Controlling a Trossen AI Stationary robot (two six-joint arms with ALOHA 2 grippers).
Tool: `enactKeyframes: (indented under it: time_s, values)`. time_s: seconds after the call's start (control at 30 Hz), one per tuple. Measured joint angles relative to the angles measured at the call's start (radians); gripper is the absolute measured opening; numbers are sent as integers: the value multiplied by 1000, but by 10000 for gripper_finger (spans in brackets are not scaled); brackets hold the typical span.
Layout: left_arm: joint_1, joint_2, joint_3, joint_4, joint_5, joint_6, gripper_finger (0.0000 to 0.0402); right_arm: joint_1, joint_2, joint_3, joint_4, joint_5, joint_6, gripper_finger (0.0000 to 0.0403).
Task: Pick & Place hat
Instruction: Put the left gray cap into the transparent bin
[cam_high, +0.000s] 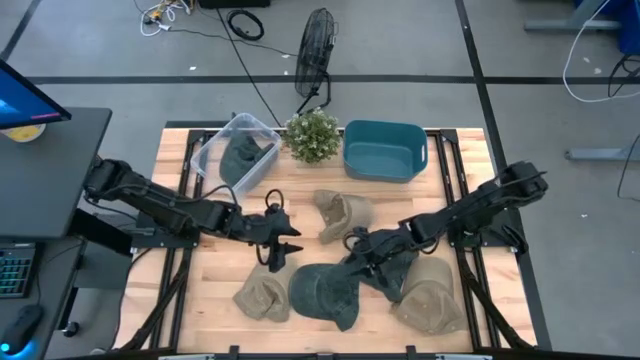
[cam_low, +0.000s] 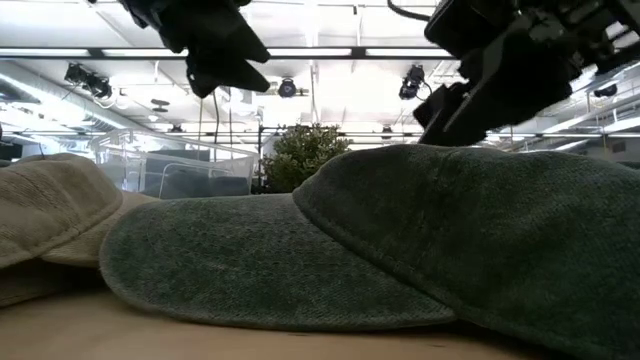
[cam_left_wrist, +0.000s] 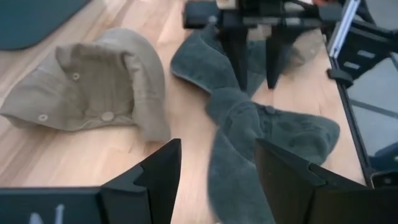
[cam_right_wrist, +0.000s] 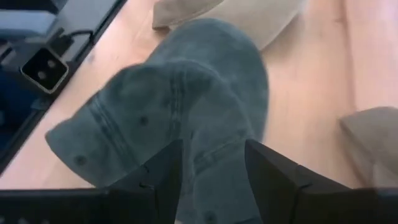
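Note:
A dark green hat (cam_high: 320, 290) lies on the wooden table near its near edge, resting on its brim and crown; it fills the low view (cam_low: 400, 240). My right gripper (cam_high: 358, 258) hangs open just above the hat's far side (cam_right_wrist: 180, 112), with a gap showing under it in the low view (cam_low: 470, 100). My left gripper (cam_high: 283, 250) is open above bare table, to the left of the hat, facing it (cam_left_wrist: 249, 124). Another dark hat (cam_high: 240, 157) lies inside a clear bin.
Tan hats lie around: one upside-down mid-table (cam_high: 342, 212), one at the near left (cam_high: 262, 298), one at the near right (cam_high: 430, 295). At the far edge stand a clear bin (cam_high: 205, 150), a potted plant (cam_high: 313, 135) and a teal tub (cam_high: 385, 150).

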Motion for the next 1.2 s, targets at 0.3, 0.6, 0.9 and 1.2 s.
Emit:
enactKeyframes:
  time_s: [0.3,0.6,0.9,1.2]
  values:
    - [-9,0,0,8,-23,-66,206,5,144,0,123,-37,14,175]
    - [-9,0,0,16,-23,-67,206,13,187,0,140,-27,6,111]
    - [-9,0,0,19,-23,-89,206,13,185,1,157,-5,-18,18]
    - [-40,15,0,52,14,-33,202,13,172,168,-24,45,-125,8]
